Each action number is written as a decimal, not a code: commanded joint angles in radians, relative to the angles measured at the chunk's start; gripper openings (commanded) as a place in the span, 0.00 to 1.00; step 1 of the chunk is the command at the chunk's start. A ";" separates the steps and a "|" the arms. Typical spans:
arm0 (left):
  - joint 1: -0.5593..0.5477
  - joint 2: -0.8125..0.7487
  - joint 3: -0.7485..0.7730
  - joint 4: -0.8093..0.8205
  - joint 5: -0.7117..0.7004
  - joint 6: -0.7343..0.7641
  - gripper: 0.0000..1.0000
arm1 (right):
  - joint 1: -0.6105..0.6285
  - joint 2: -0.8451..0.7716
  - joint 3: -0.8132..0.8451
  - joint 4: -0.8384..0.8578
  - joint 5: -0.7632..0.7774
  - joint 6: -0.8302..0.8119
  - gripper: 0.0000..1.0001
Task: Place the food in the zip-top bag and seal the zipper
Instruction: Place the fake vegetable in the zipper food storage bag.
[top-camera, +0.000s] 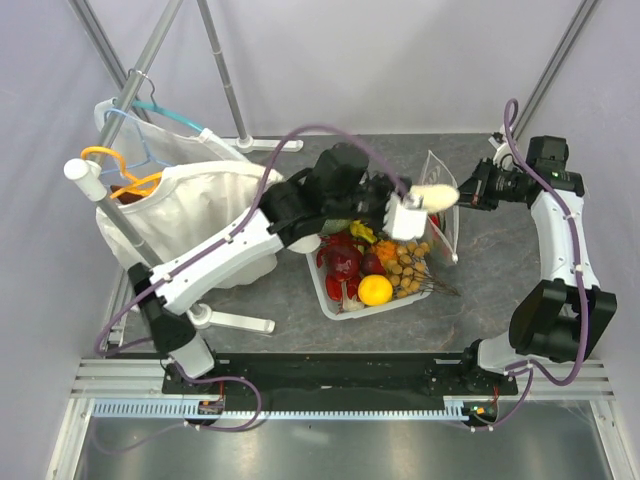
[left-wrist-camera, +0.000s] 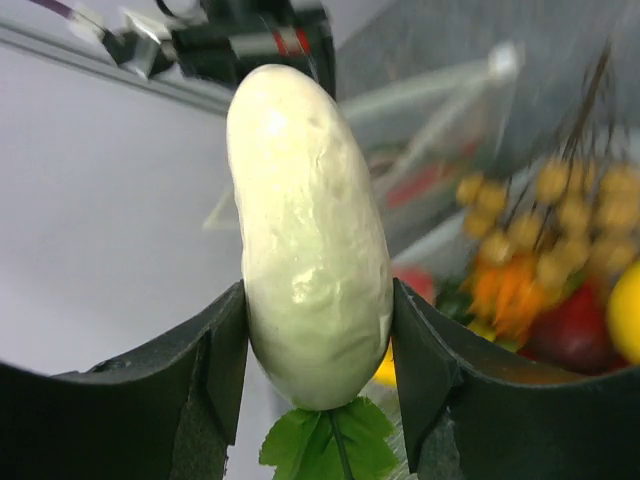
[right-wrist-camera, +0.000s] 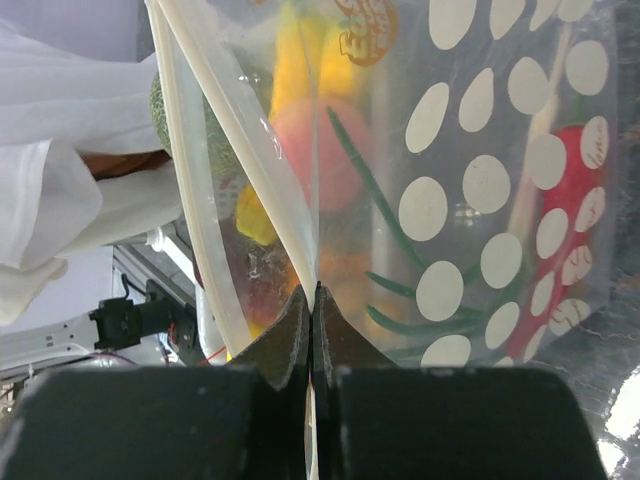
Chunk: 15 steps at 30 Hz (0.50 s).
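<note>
My left gripper (top-camera: 412, 212) is shut on a pale white toy vegetable (left-wrist-camera: 310, 250). It stands upright between the black fingers (left-wrist-camera: 215, 350), with green leaves (left-wrist-camera: 330, 445) at its base. Its tip (top-camera: 436, 195) points at the mouth of the zip-top bag (top-camera: 446, 235). The bag is clear with white dots (right-wrist-camera: 480, 200) and stands upright to the right of the basket. My right gripper (right-wrist-camera: 315, 300) is shut on its mouth edge beside the white zipper strip (right-wrist-camera: 250, 140). A red piece (right-wrist-camera: 570, 190) shows through the bag. More food, including a yellow fruit (top-camera: 375, 290), lies in the white basket (top-camera: 345, 308).
White garments on a stand with coloured hangers (top-camera: 120, 165) fill the left side. Metal poles (top-camera: 225, 70) rise at the back. A brown twiggy bunch (top-camera: 412, 265) hangs over the basket's right side toward the bag.
</note>
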<state>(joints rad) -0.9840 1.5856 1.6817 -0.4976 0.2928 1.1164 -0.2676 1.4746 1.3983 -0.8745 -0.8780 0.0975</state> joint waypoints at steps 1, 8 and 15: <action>-0.024 0.182 0.366 -0.322 0.086 -0.642 0.36 | 0.028 -0.037 -0.013 0.078 0.008 0.048 0.00; 0.018 0.270 0.434 -0.375 0.246 -1.435 0.31 | 0.036 -0.148 -0.119 0.274 0.145 0.200 0.00; 0.028 0.250 0.354 -0.288 0.200 -1.662 0.29 | 0.045 -0.198 -0.179 0.342 0.152 0.260 0.00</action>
<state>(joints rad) -0.9562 1.8359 2.0155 -0.8108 0.4740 -0.2741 -0.2325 1.3014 1.2369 -0.6266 -0.7418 0.3046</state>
